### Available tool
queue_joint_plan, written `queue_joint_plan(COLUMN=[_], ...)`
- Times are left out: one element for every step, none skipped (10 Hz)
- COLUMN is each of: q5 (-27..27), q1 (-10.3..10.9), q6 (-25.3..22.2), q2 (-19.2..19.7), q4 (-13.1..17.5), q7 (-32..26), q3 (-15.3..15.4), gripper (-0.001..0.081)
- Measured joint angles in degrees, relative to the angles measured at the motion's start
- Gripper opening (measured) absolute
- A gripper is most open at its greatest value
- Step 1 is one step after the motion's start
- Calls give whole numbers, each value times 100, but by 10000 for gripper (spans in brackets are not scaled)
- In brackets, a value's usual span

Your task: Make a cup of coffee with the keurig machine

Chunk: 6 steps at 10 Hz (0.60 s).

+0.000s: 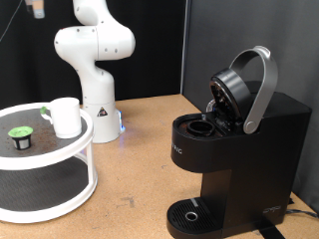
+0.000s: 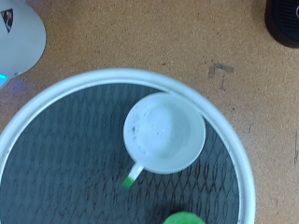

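Wooden tabletop, black curtain behind. The white two-tier round tray (image 1: 88, 149) stands at the exterior view's left. The cup (image 1: 66, 117) sits upright on its top tier, with the green-topped pod (image 1: 20, 135) near it on the same tier. The keurig machine (image 1: 234, 149) stands at the exterior view's right, well apart from the tray, lid raised and pod chamber exposed.

Gripper: not visible in either view, so finger state cannot be told. The wrist view looks straight down into the cup (image 2: 165, 133); the cup is empty, and a small handle shows at its rim.

Judgement: the cup looks light, rigid and smooth-walled, hence probably slippery. Best hold is likely across the rim wall, 1 finger inside.
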Motion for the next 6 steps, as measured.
queue_joint_plan(q5=[-82, -156, -182, -182, -182, -186], q1=[-36, -56, -58, -58, -47, -6], q6=[3, -5, -8, -8, 8, 11], q2=[-10, -9, -5, -5, -6, 4], q4=[28, 45, 47, 41, 20, -5], q7=[-110, -198, -243, -240, -393, -761], q3=[-145, -242, -284, -284, -289, -320], gripper=[807, 807, 807, 807, 807, 807])
